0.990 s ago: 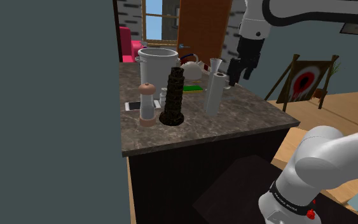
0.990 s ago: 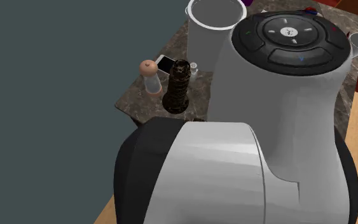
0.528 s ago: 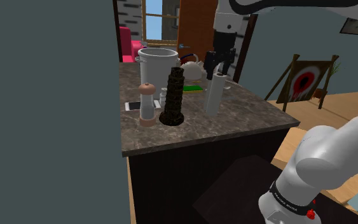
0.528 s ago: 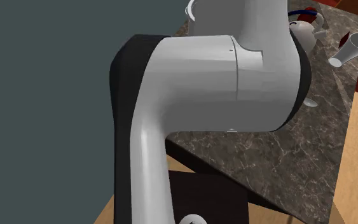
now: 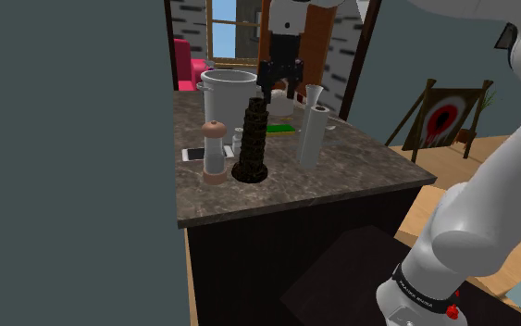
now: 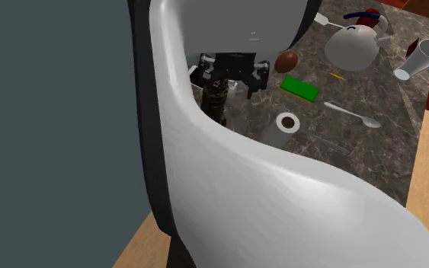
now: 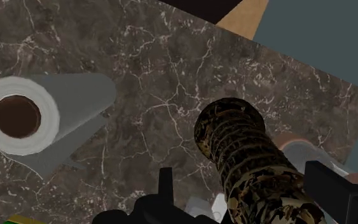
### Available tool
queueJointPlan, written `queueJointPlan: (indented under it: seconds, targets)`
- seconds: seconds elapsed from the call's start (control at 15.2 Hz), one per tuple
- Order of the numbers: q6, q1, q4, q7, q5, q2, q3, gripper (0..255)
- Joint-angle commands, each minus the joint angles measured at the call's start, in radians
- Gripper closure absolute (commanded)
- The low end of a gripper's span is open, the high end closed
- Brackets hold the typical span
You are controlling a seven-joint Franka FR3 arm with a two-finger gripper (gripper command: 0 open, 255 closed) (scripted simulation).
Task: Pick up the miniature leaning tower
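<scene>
Since the miniature leaning tower [image 5: 252, 141] stands crowded on the dark marbled tabletop [image 5: 351, 171], with a white paper roll [image 5: 314, 134] just beside it and a brown-capped mill [image 5: 214, 153] on its other side, the gripper [image 5: 279, 91] hangs above its top; I'd judge an overhead line is chosen to miss those neighbours. The fingers [image 7: 336, 191] stand apart, one on each side of the tower, touching nothing. It is dark brown mottled with gold, ringed in tiers, and tilts on a round dark base.

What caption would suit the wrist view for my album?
Open gripper hovering over the dark mottled tower, a white roll standing nearby on the marbled countertop.
</scene>
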Motion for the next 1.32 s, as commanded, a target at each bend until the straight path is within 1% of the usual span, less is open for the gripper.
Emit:
queueJointPlan:
  seconds: [0.0, 0.2, 0.26, 0.73, 0.86, 0.92, 1.25]
  targets:
    - [-0.027, 0.008, 0.113, 0.012, 0.015, 0.097, 0.009, 0]
    - [-0.083, 0.018, 0.297, 0.025, 0.032, 0.24, 0.019, 0]
    - [-0.083, 0.018, 0.298, 0.025, 0.032, 0.241, 0.019, 0]
    - [0.029, 0.018, 0.156, 0.018, 0.034, 0.211, 0.019, 0]
    - [0.029, 0.018, 0.156, 0.017, 0.034, 0.211, 0.019, 0]
    - [0.03, 0.018, 0.154, 0.018, 0.034, 0.21, 0.019, 255]
    - [0.031, 0.018, 0.153, 0.018, 0.035, 0.21, 0.019, 255]
